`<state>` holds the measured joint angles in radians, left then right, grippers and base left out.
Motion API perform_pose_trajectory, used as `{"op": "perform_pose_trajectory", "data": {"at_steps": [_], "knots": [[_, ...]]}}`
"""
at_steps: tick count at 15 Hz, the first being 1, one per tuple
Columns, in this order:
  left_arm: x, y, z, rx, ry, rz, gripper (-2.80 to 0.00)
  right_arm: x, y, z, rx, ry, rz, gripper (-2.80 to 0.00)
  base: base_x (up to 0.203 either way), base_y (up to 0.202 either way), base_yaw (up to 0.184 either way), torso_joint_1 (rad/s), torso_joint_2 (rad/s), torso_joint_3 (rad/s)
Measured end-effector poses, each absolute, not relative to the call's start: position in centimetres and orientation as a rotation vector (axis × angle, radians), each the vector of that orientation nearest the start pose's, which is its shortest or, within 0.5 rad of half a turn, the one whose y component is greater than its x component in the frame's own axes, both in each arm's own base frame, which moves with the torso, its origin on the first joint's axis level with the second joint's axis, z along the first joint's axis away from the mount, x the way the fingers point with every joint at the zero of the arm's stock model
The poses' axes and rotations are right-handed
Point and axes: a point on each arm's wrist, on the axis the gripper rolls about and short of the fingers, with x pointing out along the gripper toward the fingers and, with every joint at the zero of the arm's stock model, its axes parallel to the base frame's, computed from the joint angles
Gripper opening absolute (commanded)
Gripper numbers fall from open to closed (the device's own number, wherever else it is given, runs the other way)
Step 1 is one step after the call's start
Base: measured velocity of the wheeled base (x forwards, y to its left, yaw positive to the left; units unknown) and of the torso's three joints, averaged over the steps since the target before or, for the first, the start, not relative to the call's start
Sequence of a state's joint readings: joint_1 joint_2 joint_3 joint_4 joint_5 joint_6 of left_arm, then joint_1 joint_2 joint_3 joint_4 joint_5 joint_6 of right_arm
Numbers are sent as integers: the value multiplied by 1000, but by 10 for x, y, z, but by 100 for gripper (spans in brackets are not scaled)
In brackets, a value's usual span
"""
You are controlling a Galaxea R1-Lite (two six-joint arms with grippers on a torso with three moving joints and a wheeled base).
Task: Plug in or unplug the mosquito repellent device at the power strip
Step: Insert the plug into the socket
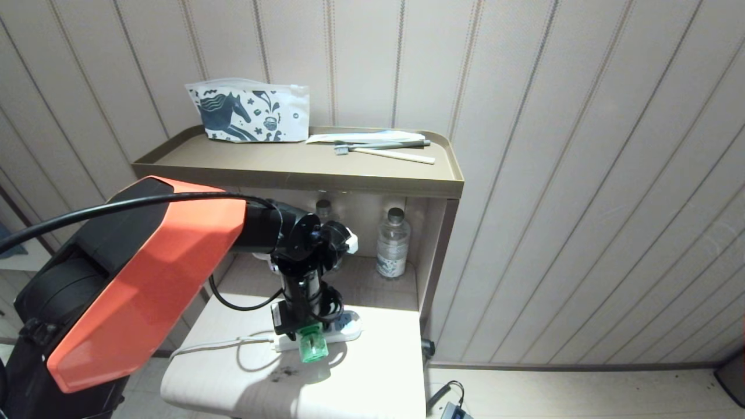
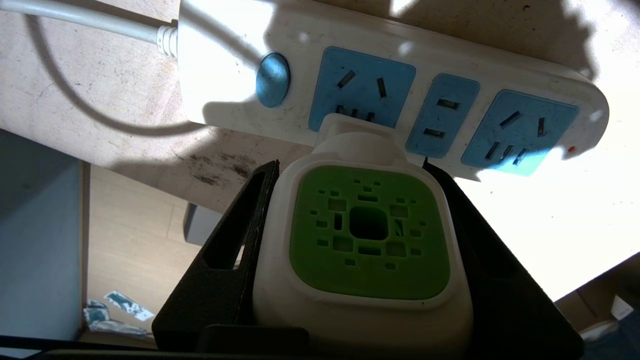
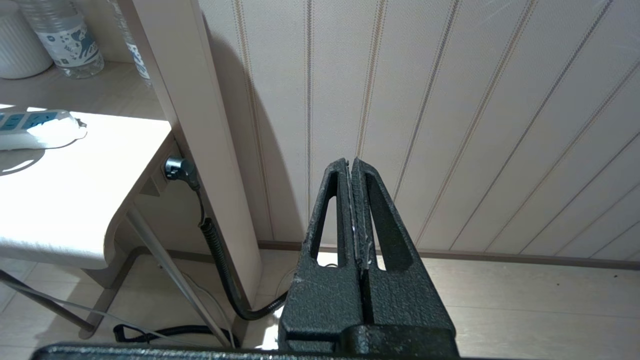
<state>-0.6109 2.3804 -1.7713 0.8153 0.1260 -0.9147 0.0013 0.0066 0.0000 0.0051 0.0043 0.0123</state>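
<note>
The mosquito repellent device (image 2: pixel 369 232), a white body with a perforated green top, sits between the black fingers (image 2: pixel 235 250) of my left gripper (image 2: pixel 350 164), which is shut on its sides. Its white plug end rests against the lower part of the first light-blue socket of the power strip (image 2: pixel 300 75), beside the round blue switch; the prongs are hidden. In the head view the left gripper (image 1: pixel 302 329) points down over the power strip (image 1: pixel 349 333), with the device's green bottle (image 1: pixel 312 347) sticking out toward me. My right gripper (image 3: pixel 350 162) is shut and empty, parked off the table facing the wall.
The strip's whitish cord (image 1: pixel 221 344) loops left across the small pale table (image 1: pixel 372 384). Clear water bottles (image 1: pixel 393 244) stand on the shelf behind. A printed pouch (image 1: pixel 247 116) and toothbrushes (image 1: pixel 384 148) lie on the brown top shelf. A black cable (image 1: pixel 442 396) lies on the floor.
</note>
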Motion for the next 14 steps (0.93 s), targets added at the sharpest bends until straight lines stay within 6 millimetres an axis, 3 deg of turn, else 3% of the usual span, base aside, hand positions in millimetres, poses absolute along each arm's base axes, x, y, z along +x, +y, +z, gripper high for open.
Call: {"op": "perform_pose_trajectory", "data": {"at_steps": [14], "knots": [[355, -231, 61, -253, 1371, 255, -280, -22, 0, 75, 12, 10, 5, -280, 0, 0, 0, 0, 0, 0]]}}
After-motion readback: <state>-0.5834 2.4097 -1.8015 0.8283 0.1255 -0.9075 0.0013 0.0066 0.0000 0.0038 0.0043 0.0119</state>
